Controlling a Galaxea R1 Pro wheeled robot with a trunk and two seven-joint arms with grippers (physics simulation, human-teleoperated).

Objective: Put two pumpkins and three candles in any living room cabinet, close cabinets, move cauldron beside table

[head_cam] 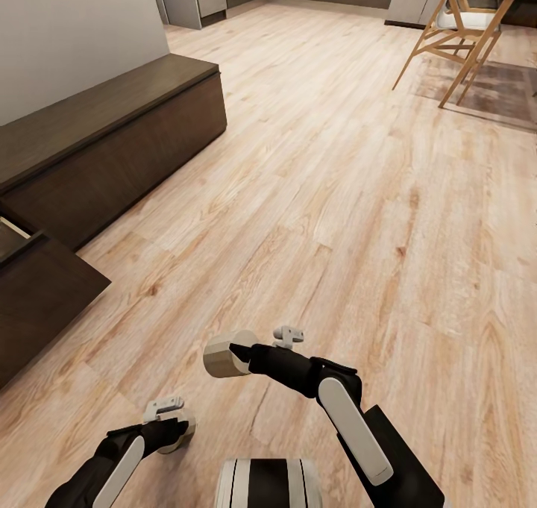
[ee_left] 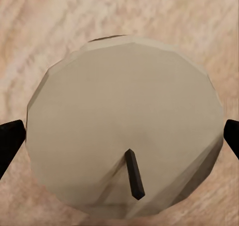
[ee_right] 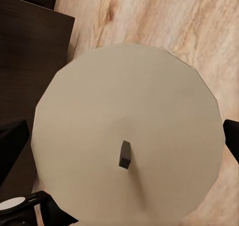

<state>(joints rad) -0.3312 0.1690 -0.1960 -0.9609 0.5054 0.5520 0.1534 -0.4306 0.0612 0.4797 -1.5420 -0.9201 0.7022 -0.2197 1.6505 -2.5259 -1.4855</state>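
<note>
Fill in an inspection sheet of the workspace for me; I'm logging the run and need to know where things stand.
Surface: pale wood plank floor, bare ahead of the robot.
Job's things: one candle in the left gripper, another candle in the right gripper; dark cabinet along the wall, one drawer pulled open.
Clutter: nothing seen.
Grippers: both shut, each on a candle, held above the floor.
Cables: nothing seen.
Surroundings: wooden chair on the bare floor far right.
</note>
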